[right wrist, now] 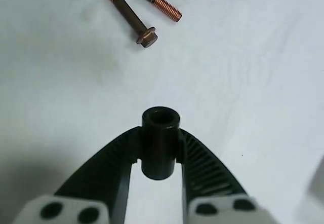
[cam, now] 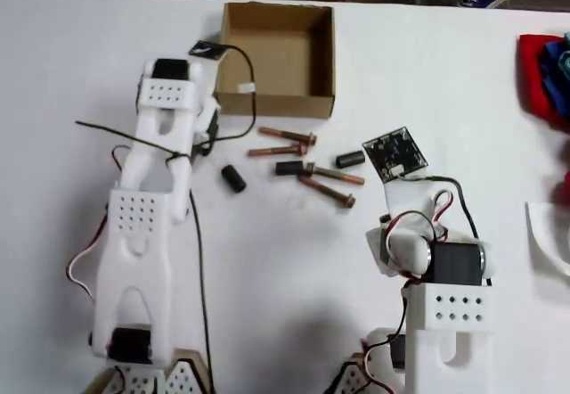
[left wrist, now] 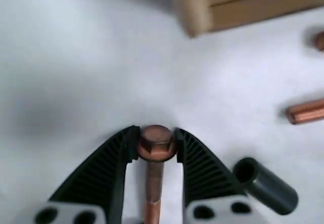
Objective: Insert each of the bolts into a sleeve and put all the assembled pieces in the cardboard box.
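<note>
The left end effector (left wrist: pixel 156 135) grips a copper-coloured hex bolt (left wrist: pixel 155 183) by its head; the right end effector (right wrist: pixel 159 133) clamps a black cylindrical sleeve (right wrist: pixel 160 148). Early stage: pair unjoined; brown cardboard box (cam: pixel 274 104), ahead of the left end effector, appears empty; other bolts (cam: pixel 287 134) and loose sleeves (cam: pixel 233 178) remain

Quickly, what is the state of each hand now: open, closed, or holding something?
Left hand: closed on a bolt.
Right hand: closed on a black sleeve.

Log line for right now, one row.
left gripper: shut on bolt | right gripper: shut on sleeve | cardboard box: empty | bolt and sleeve: apart
</note>
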Motion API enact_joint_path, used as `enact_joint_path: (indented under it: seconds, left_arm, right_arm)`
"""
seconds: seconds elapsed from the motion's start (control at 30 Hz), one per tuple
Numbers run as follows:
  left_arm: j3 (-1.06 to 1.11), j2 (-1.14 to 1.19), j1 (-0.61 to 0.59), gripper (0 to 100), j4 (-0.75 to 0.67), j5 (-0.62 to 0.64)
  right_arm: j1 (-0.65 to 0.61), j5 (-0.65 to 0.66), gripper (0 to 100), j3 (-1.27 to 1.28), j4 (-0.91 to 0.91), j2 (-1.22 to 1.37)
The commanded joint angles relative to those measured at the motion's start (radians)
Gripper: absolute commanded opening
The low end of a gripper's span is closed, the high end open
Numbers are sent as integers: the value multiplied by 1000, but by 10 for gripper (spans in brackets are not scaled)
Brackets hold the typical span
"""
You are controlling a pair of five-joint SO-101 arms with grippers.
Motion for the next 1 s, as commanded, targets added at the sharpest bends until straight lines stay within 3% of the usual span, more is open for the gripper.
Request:
enact_joint_path:
  seconds: [0.0,0.27,0.7,0.77,0.93,0.97]
  left_arm:
    - [-82,-6,-12,27,44,2]
    - [-38,-5,-11,217,55,-75]
    - [62,-6,-17,221,58,-238]
    - [62,-3,-17,207,57,-264]
    - [53,-3,-17,19,44,-270]
    - [58,-3,-17,25,37,-269]
  right_arm:
    - [5,-2,22,-5,-10,-27]
    - [10,5,22,-8,-8,-27]
    - [10,6,22,-9,-15,-27]
    - [10,6,22,-9,-21,-27]
    - [8,6,22,-9,-21,-27]
    - [8,6,22,-9,-21,-27]
